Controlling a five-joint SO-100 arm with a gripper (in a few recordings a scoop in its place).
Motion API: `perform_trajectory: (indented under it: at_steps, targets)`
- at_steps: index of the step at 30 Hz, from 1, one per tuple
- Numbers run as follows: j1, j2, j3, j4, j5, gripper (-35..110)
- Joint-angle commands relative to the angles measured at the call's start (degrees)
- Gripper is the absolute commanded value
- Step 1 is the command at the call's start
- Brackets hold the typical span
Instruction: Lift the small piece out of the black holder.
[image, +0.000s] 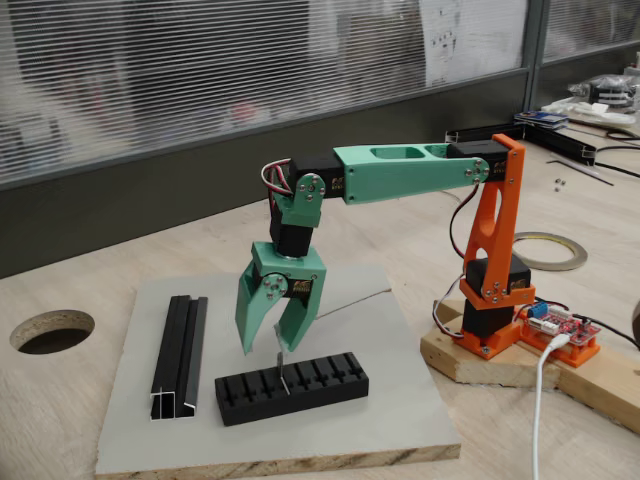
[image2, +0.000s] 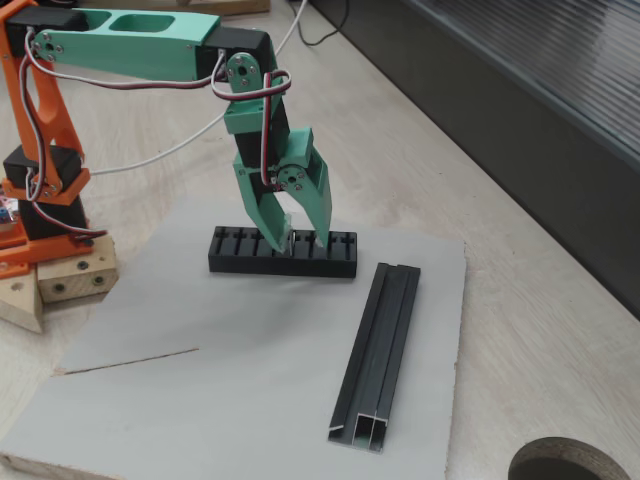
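So the green gripper (image: 271, 352) is pointing straight down over the black holder (image: 292, 387), which makes sense, since the T-slots open upward and anything in them has to come out vertically. The small piece (image: 279, 368) is a thin grey sliver standing upright out of one slot, roughly mid-left along the row in this fixed view, with its lower end still seated in the block. The fingers sit splayed on either side of it, tips just above the holder's top, so I'd call the gripper released and not yet pinching anything. From the other fixed view the gripper (image2: 297, 238) tips are right at the holder (image2: 283, 255), and the sliver itself shows faintly between them there. The black channel rail (image: 179, 356) lies at about 9 o'clock from the holder on the same grey board (image: 390, 420), well clear of the fingers. Next bit looks fiddly: the fingers need to close squarely on that tab, or it'll tilt and jam.
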Motion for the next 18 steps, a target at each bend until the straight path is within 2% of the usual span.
perform_trajectory:
  at_steps: [1, 18]
  targets:
    - [-0.79, 0.62, 0.88, 0.26, 0.79, 36]
    - [-0.88, -2.55, 0.88, 0.26, 0.97, 36]
